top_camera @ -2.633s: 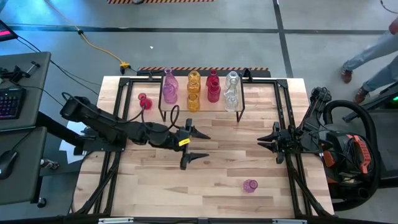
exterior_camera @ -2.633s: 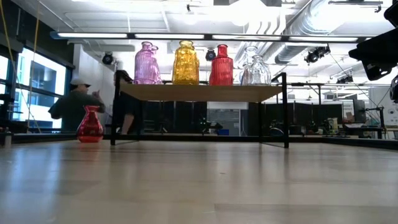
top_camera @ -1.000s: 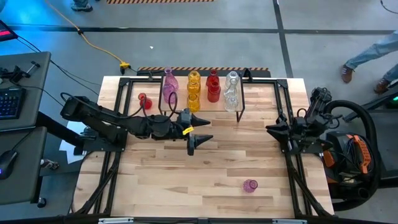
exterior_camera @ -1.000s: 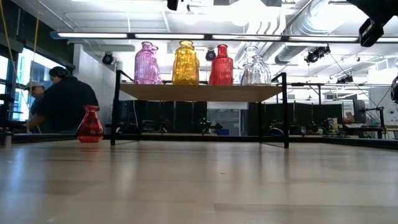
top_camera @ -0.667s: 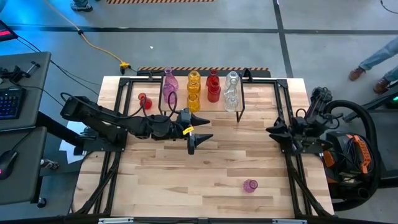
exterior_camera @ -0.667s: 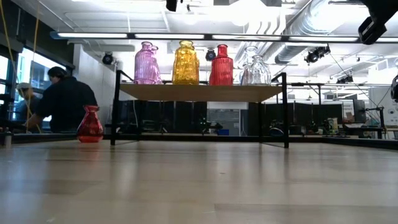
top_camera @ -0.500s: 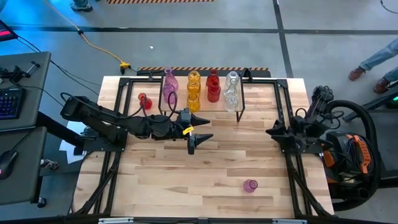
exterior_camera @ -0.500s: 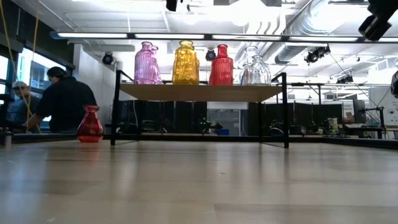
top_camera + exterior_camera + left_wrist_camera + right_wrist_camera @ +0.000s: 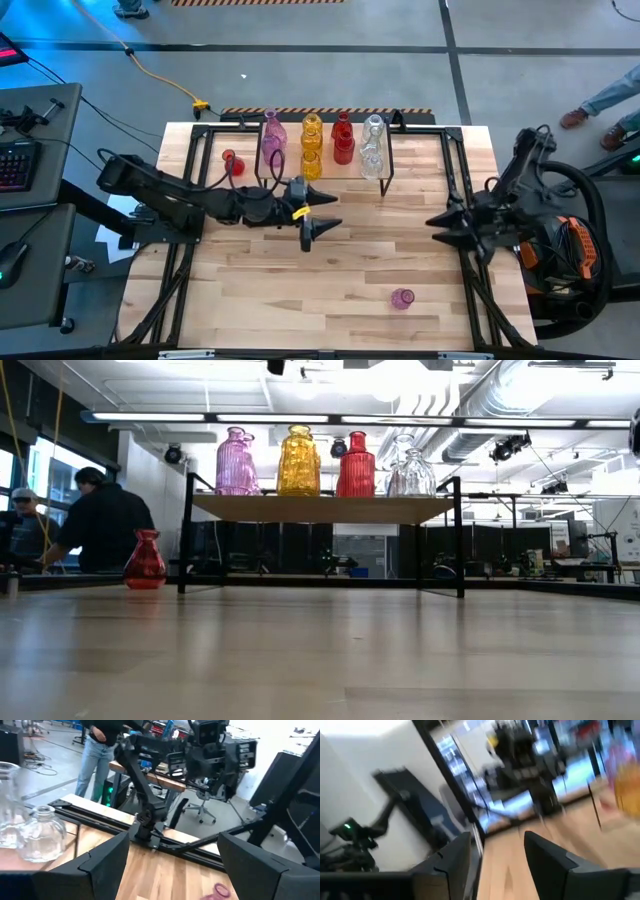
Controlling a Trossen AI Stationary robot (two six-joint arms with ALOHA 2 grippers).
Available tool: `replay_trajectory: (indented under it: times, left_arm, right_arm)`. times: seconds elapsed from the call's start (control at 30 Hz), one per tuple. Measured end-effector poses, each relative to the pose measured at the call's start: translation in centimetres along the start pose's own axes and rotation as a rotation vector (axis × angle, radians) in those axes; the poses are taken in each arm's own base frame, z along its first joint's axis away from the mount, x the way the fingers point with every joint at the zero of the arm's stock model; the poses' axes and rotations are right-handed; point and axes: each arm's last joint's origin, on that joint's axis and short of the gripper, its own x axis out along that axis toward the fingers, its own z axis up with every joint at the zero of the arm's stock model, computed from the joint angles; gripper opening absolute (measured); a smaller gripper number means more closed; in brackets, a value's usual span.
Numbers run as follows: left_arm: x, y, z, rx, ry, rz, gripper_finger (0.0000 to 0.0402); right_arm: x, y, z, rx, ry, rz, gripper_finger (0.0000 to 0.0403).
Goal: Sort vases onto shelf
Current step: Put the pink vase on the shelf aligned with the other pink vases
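Both grippers are spread and empty. The right gripper (image 9: pixel 437 222) should drop low and take the pink vase (image 9: pixel 402 298) squarely by its belly.

The right gripper (image 9: pixel 437 221) still points inward, and its fingers appear to have parted. The left gripper (image 9: pixel 322 212), earlier mid-table, now sits just before the shelf (image 9: pixel 383 172).
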Motion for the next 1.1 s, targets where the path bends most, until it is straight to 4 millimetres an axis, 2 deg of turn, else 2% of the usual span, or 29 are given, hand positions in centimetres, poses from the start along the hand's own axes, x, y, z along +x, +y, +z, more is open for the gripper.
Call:
replay_trajectory:
  times: [0.1,0.23,0.43,0.67,0.83,0.97,1.1]
  left_arm:
    - [-0.3,-0.6,-0.1,0.005,0.006,-0.021,0.0294]
    - [-0.8,-1.5,-0.2,0.049,0.012,-0.051,0.0294]
    - [-1.1,-1.9,-1.0,0.087,0.074,-0.056,0.0294]
    - [-1.2,-2.0,-1.6,0.109,0.132,-0.054,0.0294]
    - [-1.3,-2.2,-1.7,0.106,0.154,-0.119,0.0294]
    - [-1.3,-2.3,-1.8,0.108,0.157,-0.129,0.0294]
    - [-1.5,-2.7,-1.9,0.118,0.16,-0.141,0.0294]
  right_arm:
    - [0.4,0.6,0.1,0.083,0.129,-0.076,0.0163]
    - [0.9,0.9,-0.8,0.2,0.274,-0.212,0.0151]
    - [2.3,1.3,-3.8,0.4,0.532,-0.372,0.0139]
    - [4.7,1.7,-7.2,0.606,0.753,-0.522,0.0138]
    - [6.1,1.6,-9.0,0.731,0.829,-0.637,0.0138]
    - [7.2,2.1,-10.1,0.801,0.899,-0.626,0.0138]
    - [8.2,2.1,-10.9,0.831,0.897,-0.642,0.0138]
